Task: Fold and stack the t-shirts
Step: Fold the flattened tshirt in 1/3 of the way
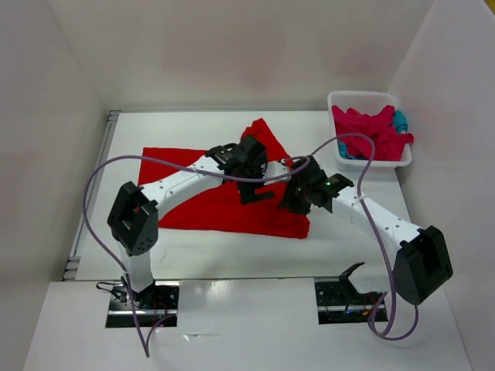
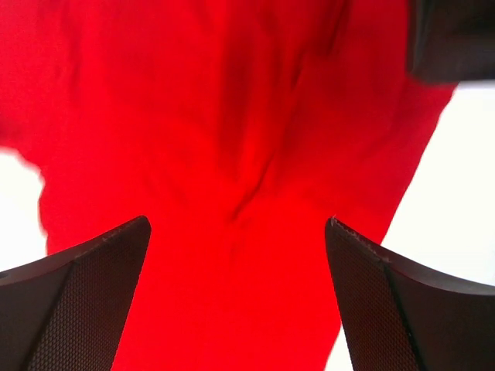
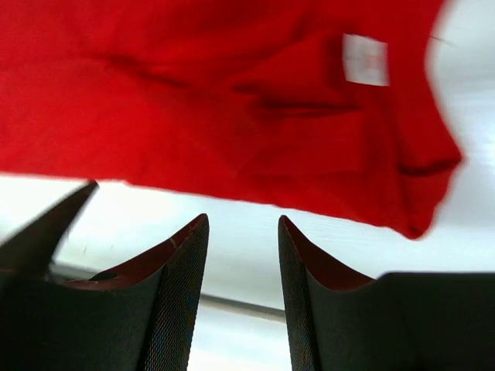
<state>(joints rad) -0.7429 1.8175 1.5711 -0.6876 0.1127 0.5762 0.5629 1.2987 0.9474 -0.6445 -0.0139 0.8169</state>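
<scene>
Top view: bright red cotton t-shirt (image 1: 224, 210) lies spread mostly flat mid-way across the white counter (image 1: 232, 255), with one corner pointing toward the back wall. Left gripper (image 1: 255, 188) and right gripper (image 1: 300, 193) are both over the shirt's right half, near each other. A white plastic lattice basket (image 1: 367, 97) sits at the back right, holding a crumpled crimson-pink t-shirt (image 1: 371, 130) with a bit of teal-blue t-shirt (image 1: 400, 120) at its right side. Left wrist view: left fingers (image 2: 93, 294) are wide apart with nothing between them, creased red fabric below, bare counter at the right edge. Right wrist view: right fingers (image 3: 178, 301) are partly apart with a narrow gap, gripping nothing. The red shirt's edge lies just ahead of the tips, a small white label (image 3: 365, 59) shows on the fabric, and bare counter is under the fingers.
</scene>
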